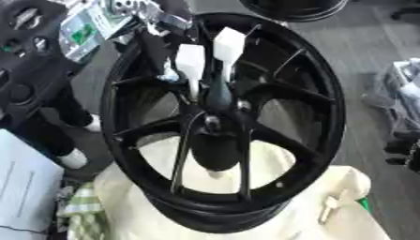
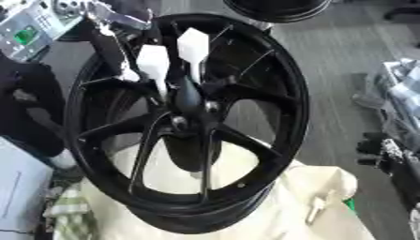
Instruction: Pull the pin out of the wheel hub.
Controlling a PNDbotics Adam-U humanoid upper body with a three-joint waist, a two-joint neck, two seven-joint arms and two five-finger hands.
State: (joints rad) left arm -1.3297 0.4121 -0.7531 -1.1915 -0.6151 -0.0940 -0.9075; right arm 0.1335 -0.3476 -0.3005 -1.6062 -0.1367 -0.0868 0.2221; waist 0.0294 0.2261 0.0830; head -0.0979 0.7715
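Observation:
A black spoked wheel (image 1: 320, 93) lies flat on a cream cloth (image 1: 344, 187), with its hub (image 1: 212, 123) facing me. My left hand (image 1: 217, 91) reaches in from the upper left on a black and silver arm (image 1: 160, 21), and two white-headed pegs stand in the hub beside it. Its tip is to the left of the white pegs. A thin pale stick (image 1: 194, 91) runs down from the lower white head toward the hub; I cannot tell whether this is the pin. My right hand shows at the right edge of both views.
A second black wheel (image 1: 295, 9) lies at the top edge. A person in black with white shoes (image 1: 74, 159) stands at the left. White paper (image 1: 25, 187) and a green checked cloth (image 1: 82, 206) lie lower left. A small cream object (image 1: 330, 208) rests on the cloth; clutter (image 1: 402, 89) is at the right.

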